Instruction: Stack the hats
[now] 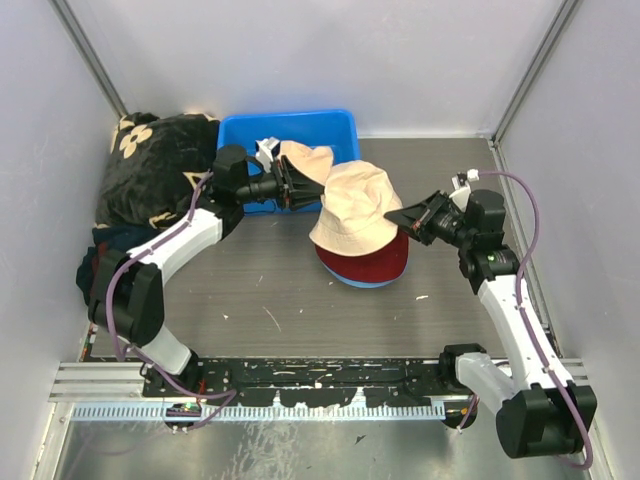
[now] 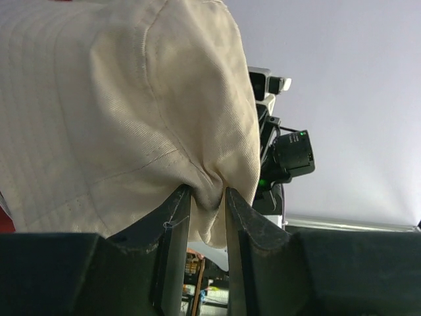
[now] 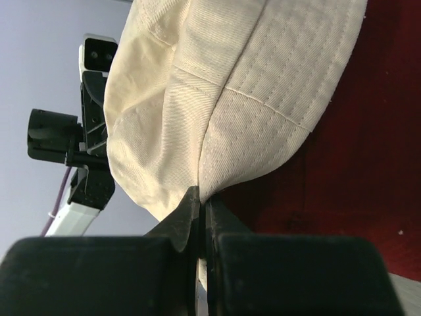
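Left gripper (image 1: 298,188): I see it part open around a fold of the top cream hat (image 1: 305,160), by the blue bin's (image 1: 240,130) front edge.
Right gripper (image 1: 400,216): clamped on the brim of the top cream hat (image 1: 355,205).
Stack: top cream hat over the dark red hat (image 1: 385,262), with the light blue hat (image 1: 358,283) lowest, mid-table.

My left arm (image 1: 185,238) and right arm (image 1: 512,305) wear white shells between bulky black joints, with a purple cable (image 1: 541,232) along each. My left gripper (image 1: 298,186) and right gripper (image 1: 393,215) are black, with matte, wedge-shaped fingers (image 2: 172,227)
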`<action>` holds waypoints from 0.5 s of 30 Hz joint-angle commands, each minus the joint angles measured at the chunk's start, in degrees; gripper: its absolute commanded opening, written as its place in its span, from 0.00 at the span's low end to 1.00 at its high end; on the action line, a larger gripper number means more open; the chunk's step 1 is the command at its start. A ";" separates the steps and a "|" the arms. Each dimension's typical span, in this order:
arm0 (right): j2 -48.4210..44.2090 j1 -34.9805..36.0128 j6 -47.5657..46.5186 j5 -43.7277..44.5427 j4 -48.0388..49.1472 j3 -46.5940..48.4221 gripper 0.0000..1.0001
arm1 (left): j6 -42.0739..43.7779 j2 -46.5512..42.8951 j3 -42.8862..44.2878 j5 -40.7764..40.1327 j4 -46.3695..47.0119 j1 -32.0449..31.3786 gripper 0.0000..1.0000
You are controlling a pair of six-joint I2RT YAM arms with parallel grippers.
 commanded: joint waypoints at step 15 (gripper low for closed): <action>-7.60 -7.27 -13.68 -2.24 -12.99 -6.82 0.12 | 8.71 -1.87 -3.22 1.65 -8.30 -1.84 0.49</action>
